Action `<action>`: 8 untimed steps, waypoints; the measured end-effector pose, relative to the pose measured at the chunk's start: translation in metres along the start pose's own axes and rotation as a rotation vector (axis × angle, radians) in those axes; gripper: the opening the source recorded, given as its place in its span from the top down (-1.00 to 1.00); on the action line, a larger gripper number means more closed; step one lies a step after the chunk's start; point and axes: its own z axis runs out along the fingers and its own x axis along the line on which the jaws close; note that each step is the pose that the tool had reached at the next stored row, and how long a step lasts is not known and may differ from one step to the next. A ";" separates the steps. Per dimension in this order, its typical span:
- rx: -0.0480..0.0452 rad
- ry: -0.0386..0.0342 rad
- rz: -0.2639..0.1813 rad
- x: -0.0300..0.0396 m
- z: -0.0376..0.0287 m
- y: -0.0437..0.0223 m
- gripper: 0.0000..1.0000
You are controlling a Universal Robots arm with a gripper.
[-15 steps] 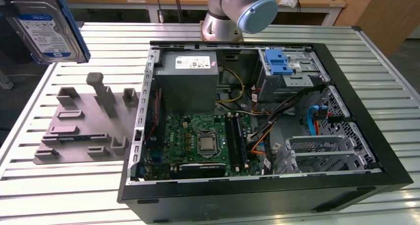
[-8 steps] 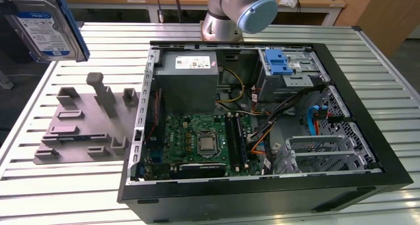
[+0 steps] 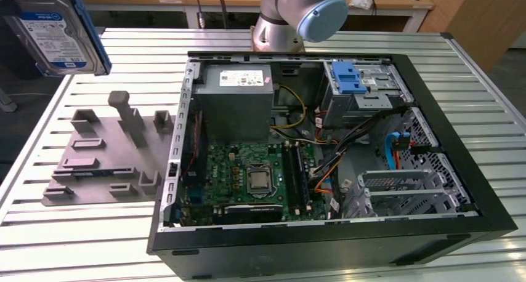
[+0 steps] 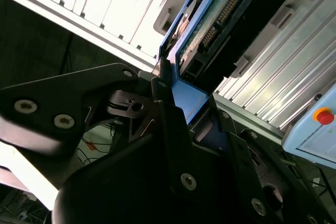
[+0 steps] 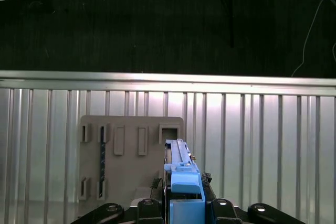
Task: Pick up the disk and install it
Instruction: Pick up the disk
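Note:
The disk [image 3: 53, 32], silver with a blue-and-white label and a blue bracket, hangs high in the air at the exterior view's upper left, off the table's corner. In the first wrist view I see the disk [image 5: 181, 174] edge-on, with my gripper [image 5: 184, 209] shut on its blue bracket and a black finger on each side. The second wrist view shows the disk's [image 4: 220, 9] circuit-board side and connectors, with my gripper [image 4: 191, 121] clamped on the bracket's end. It is well away from the open computer case [image 3: 444, 97].
A grey fixture plate [image 3: 98, 165] with upright slots lies on the slatted table [image 3: 82, 239], beside the case. Inside the case are a grey power supply box [image 3: 238, 103], a green motherboard [image 3: 255, 177] and a drive bay with a blue latch [image 3: 349, 79]. The arm's base [image 3: 296, 17] stands behind.

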 end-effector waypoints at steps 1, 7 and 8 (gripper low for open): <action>-0.0001 0.0000 0.000 0.0000 -0.0006 0.0000 0.27; 0.0000 0.0000 0.000 -0.0001 -0.0039 0.0001 0.27; 0.0001 0.0000 0.000 -0.0001 -0.0043 0.0001 0.27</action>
